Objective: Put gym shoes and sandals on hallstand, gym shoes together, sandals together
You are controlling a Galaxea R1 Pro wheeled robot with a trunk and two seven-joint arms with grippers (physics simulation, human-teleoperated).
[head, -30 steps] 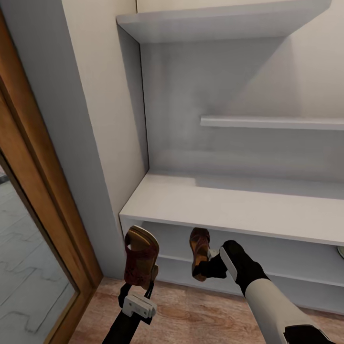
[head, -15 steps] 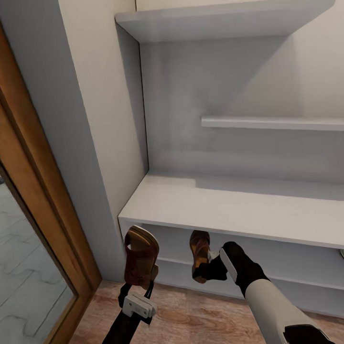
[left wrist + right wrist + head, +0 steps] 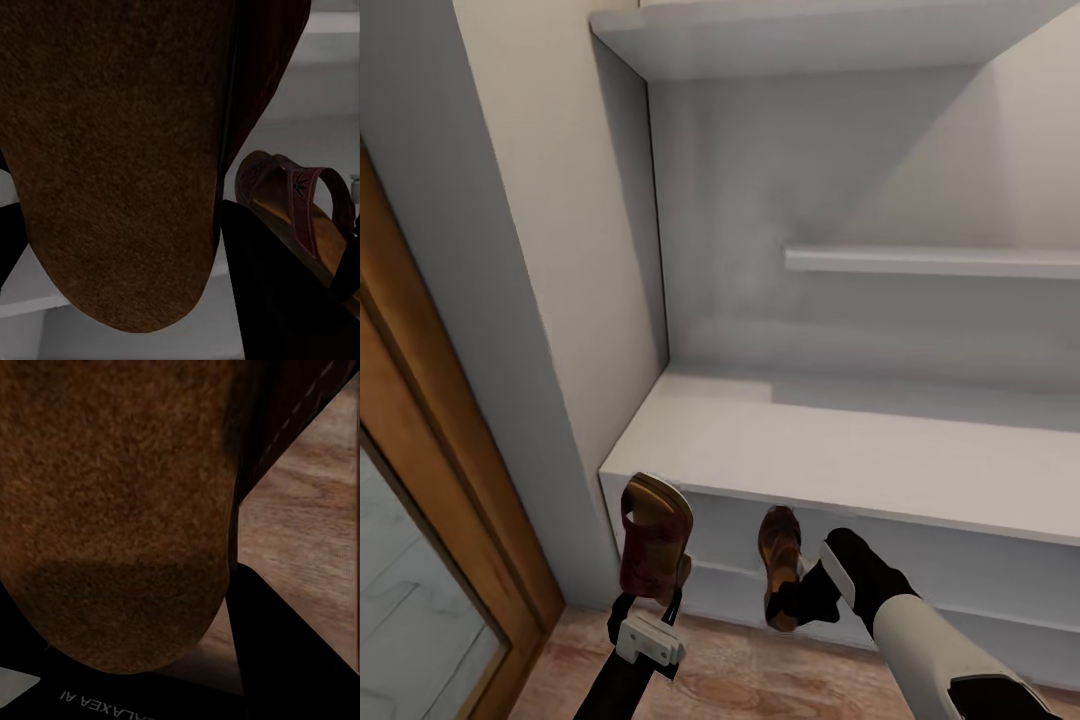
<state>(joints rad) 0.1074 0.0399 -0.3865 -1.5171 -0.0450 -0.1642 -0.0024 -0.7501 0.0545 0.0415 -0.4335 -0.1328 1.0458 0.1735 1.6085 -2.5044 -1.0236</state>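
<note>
Each gripper holds one brown sandal in front of the pale grey hallstand (image 3: 840, 450). My left gripper (image 3: 650, 600) is shut on the left sandal (image 3: 655, 535), which stands upright with its reddish strap facing me; the sole of this left sandal (image 3: 112, 150) looms close in the left wrist view. My right gripper (image 3: 800, 590) is shut on the right sandal (image 3: 780, 565), held level with the hallstand's open lower shelf (image 3: 960, 590). That right sandal (image 3: 300, 210) also appears in the left wrist view, and its sole (image 3: 120, 495) is near the right wrist camera. The gym shoes are out of view.
A grey wall panel (image 3: 510, 300) and a wooden door frame (image 3: 430, 440) stand at the left of the hallstand. Two staggered wall shelves (image 3: 930, 262) hang above the bench top. Wood-grain floor (image 3: 760, 680) lies below the grippers.
The head view has shifted, so the hallstand looks a little closer and lower. Both sandals stay gripped; the right one sits slightly lower in the picture.
</note>
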